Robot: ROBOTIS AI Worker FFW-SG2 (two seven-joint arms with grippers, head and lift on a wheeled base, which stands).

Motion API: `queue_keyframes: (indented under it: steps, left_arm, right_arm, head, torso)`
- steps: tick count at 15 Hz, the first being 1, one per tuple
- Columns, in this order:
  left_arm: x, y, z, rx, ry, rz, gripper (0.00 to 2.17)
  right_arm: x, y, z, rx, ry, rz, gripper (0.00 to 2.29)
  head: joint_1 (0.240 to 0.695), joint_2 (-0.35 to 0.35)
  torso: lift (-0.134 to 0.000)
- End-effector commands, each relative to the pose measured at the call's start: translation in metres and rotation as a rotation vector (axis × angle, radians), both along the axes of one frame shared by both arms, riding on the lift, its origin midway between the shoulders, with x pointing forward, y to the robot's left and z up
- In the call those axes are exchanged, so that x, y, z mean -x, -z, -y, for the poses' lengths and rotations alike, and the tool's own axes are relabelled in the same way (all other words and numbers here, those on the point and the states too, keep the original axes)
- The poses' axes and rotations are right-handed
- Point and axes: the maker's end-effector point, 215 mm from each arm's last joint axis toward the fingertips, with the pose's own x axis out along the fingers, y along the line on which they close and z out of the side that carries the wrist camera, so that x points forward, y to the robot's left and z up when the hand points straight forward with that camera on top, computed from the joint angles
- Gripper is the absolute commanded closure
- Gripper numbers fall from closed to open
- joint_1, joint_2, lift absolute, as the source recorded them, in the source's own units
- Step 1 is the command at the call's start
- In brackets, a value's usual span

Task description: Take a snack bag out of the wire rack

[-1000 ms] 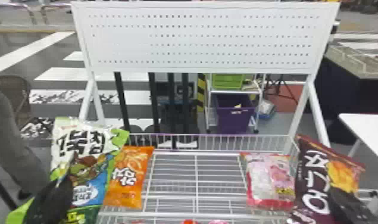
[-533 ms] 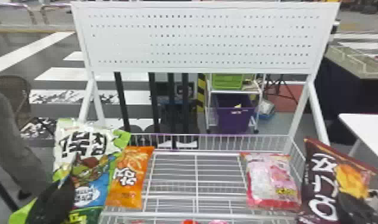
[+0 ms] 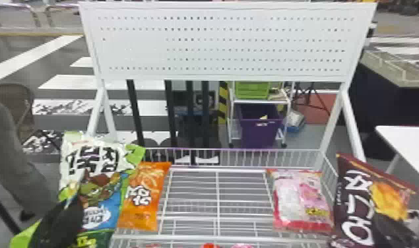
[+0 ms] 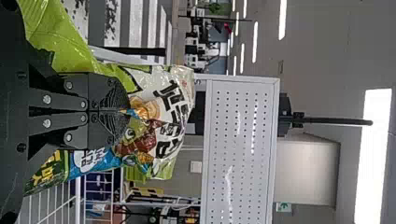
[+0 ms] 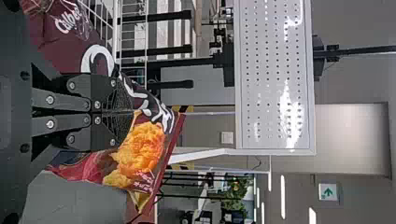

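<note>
Wire rack [image 3: 238, 149] rim between them — left gripper [image 3: 74, 203] clamped on green bag [image 3: 103, 191], right gripper [image 3: 380, 221] on maroon bag [image 3: 352, 194].

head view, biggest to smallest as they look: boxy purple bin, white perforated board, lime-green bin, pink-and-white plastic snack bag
1. White perforated board
2. Pink-and-white plastic snack bag
3. Boxy purple bin
4. Lime-green bin

We're getting bright indoor light. Left wrist view: the ceiling panel [image 4: 373, 154] is blowing out to white, light strips [image 4: 255, 42] are glowing. Right wrist view: we're seeing patchy glare on the perforated board [image 5: 273, 84]. Head view: the board is reading evenly bright, the table's side [image 3: 391, 108] is going nearly black.
</note>
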Motion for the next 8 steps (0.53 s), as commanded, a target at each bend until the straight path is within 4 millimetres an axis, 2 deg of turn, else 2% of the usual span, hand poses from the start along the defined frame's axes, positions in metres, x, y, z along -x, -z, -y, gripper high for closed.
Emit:
queue_keyframes:
  steps: [1, 8]
  left_arm:
    - [0.0, 0.0, 0.0, 0.0, 0.0, 0.0, 2.05]
    - [0.0003, 0.0004, 0.0003, -0.002, 0.002, -0.001, 2.05]
  right_arm:
    - [0.0001, -0.0003, 0.0005, 0.002, 0.001, 0.0, 2.25]
    - [0.0008, 0.0, 0.0005, 0.009, 0.001, -0.001, 2.25]
  head:
    - [0.499, 0.0]
    - [0.499, 0.0]
  torso:
    - [0.0]
    - [0.0]
